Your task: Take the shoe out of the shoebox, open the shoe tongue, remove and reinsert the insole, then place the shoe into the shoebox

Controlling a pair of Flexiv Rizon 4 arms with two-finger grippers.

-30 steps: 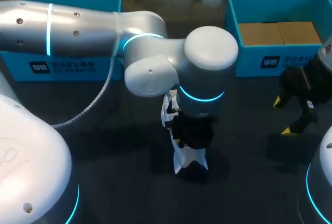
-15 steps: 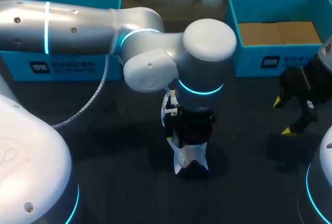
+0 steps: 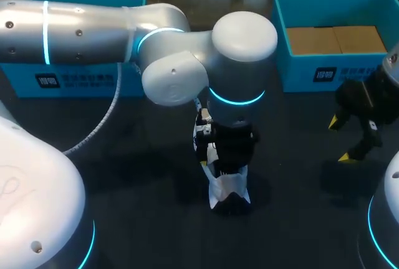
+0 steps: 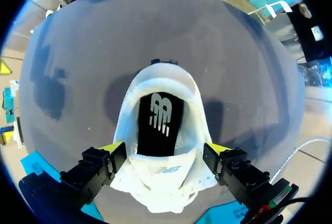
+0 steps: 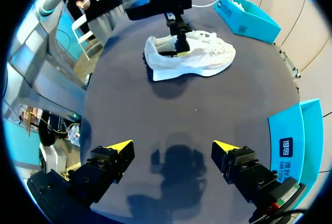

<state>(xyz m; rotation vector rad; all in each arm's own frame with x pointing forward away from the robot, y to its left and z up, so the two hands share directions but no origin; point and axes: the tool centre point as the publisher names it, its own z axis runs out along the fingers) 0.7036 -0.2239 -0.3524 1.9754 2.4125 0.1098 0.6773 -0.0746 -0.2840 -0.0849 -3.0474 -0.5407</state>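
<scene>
My left arm hides most of the shoe (image 3: 227, 191) from above, heel end showing; it sits upright mid-table (image 3: 143, 175) between left gripper (image 4: 164, 149) fingers spread wide, contact I can't confirm, long axis near-to-far, toe away; right gripper (image 5: 173, 145) wide, empty.

My left arm (image 3: 93, 29) is silver-grey, with rounded white joint caps (image 3: 244, 32), glowing cyan rings (image 3: 235, 99), small dark screws and a grey coiled cable (image 3: 103, 122). My left end effector (image 4: 165, 154) and right end effector (image 5: 174, 149) are black, yellow-tipped.
</scene>
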